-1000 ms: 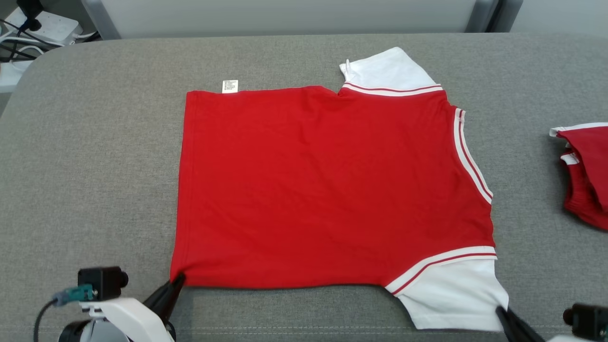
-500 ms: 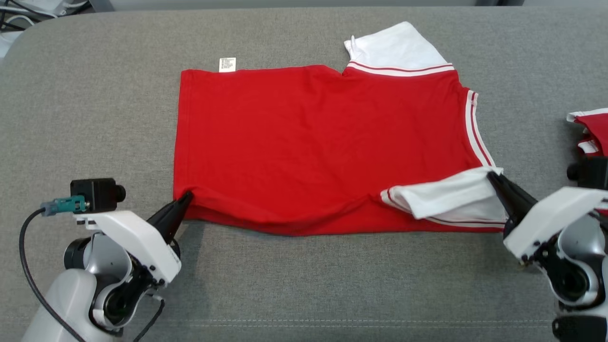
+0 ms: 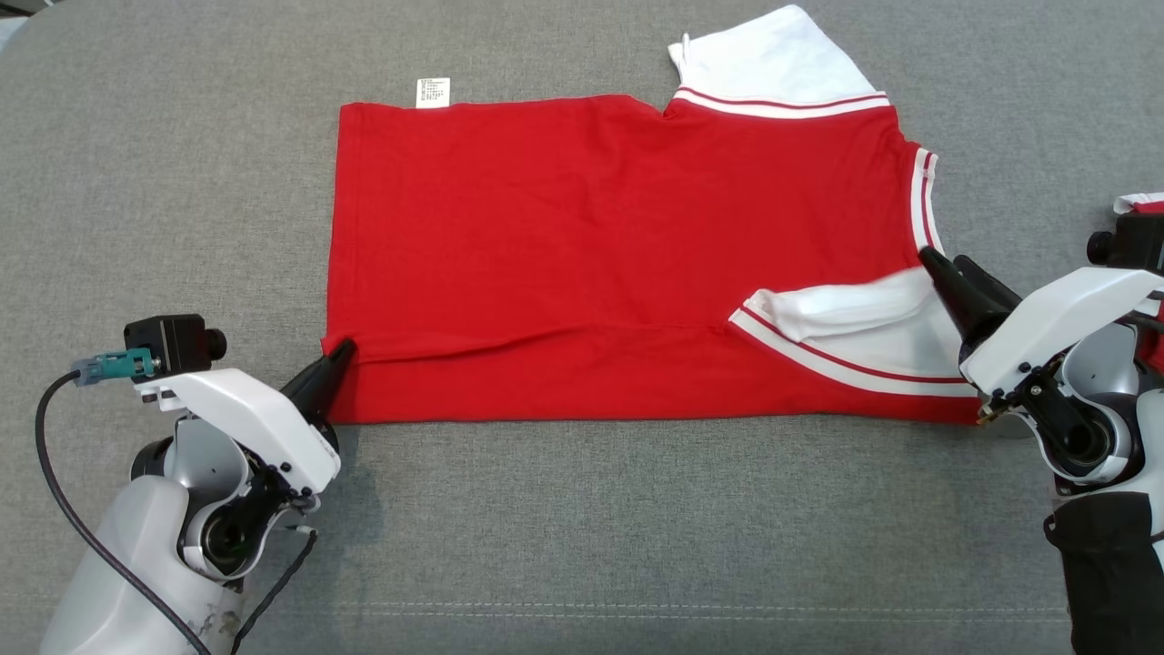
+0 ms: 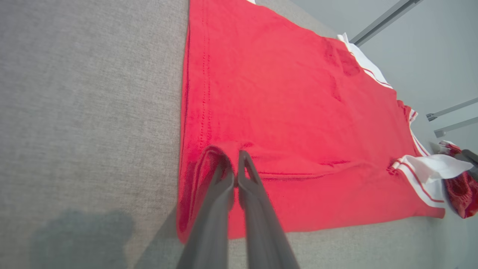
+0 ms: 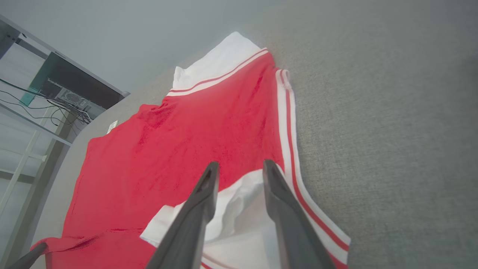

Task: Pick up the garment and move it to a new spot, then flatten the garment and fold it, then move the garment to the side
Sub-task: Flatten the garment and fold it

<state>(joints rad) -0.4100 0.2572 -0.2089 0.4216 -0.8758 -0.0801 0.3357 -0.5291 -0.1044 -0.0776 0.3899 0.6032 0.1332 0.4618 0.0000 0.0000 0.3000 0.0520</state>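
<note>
Red garment, near edge folded over, grey tabletop around; left jaws pinch its corner, right jaws parted.

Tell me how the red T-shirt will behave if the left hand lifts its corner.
Probably floppy: the red T-shirt creases where the left hand pinches its hem. Likely light: the white sleeve lies loosely folded over. It should sag, not hold shape.

Red shirt w/ white sleeves & red-white trim lies spread flat mid-table, neck end toward table's right side. Edge nearest table's front is folded up over the body in a strip. Near sleeve doubled back onto the red, rumpled. Far sleeve flat; white label at far-left corner.
</note>
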